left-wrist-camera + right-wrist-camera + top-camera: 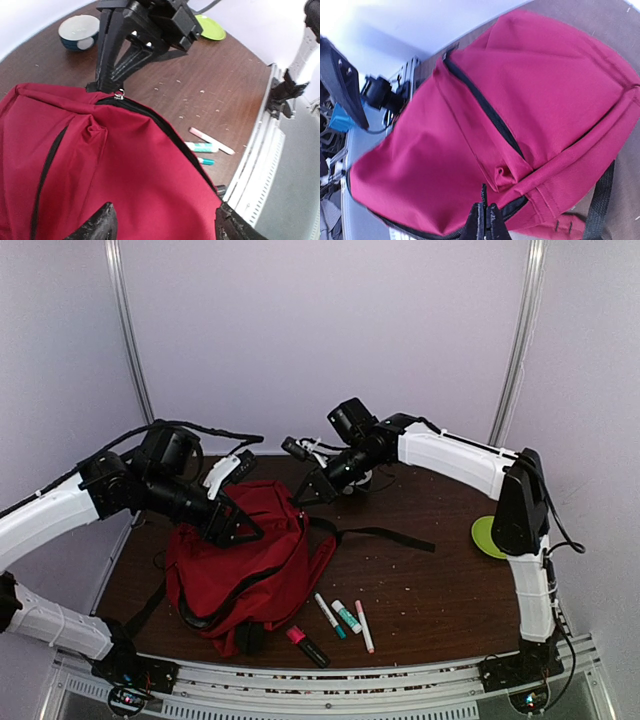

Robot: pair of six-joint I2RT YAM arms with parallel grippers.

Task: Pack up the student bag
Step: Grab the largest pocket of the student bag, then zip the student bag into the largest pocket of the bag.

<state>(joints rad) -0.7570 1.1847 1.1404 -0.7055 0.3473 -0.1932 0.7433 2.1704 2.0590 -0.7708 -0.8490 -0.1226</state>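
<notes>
The student bag [240, 560], a red backpack with black straps, lies at the table's left centre; it fills the left wrist view [110, 165] and the right wrist view [520, 90]. My left gripper [235, 525] [162, 225] hovers open just over the red fabric, nothing between its fingertips [100, 222]. My right gripper [305, 495] [485, 212] [118, 89] is shut at the bag's far top edge, pinching the pull of the black main zipper [118, 95]. The zipper [165, 130] looks closed along the part that shows.
Three markers [347, 617] [202, 147] and a pink-and-black highlighter [308, 645] lie right of the bag near the front edge. A green plate [490, 537] [210, 27] sits at the right. A blue-and-white bowl [79, 31] stands behind the bag.
</notes>
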